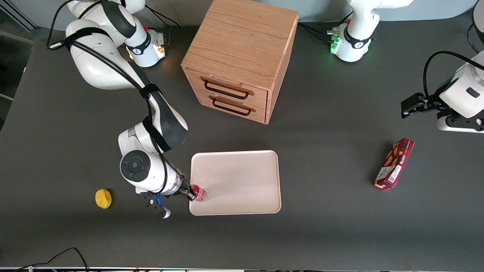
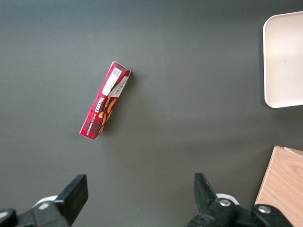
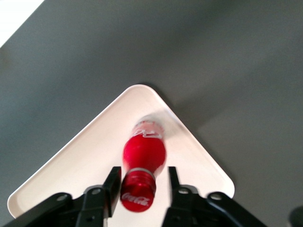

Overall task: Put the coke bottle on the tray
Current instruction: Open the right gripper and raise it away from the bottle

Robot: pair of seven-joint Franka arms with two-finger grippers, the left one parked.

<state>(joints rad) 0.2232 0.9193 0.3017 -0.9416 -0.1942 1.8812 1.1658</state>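
Note:
The coke bottle [image 1: 200, 193], small and red with a red cap, stands on the cream-white tray [image 1: 242, 177] at its corner nearest the front camera, toward the working arm's end. In the right wrist view the bottle [image 3: 144, 153] stands upright on the tray [image 3: 85, 156] close to the rim. My right gripper [image 1: 192, 193] is over the bottle, its fingers either side of the cap. In the right wrist view the gripper [image 3: 143, 174] is open: one finger is next to the cap and a gap shows at the other finger.
A wooden two-drawer cabinet [image 1: 242, 56] stands farther from the front camera than the tray. A dark red snack box [image 1: 394, 163] lies toward the parked arm's end and shows in the left wrist view [image 2: 104, 106]. A yellow lemon-like object [image 1: 103, 198] lies beside the working arm.

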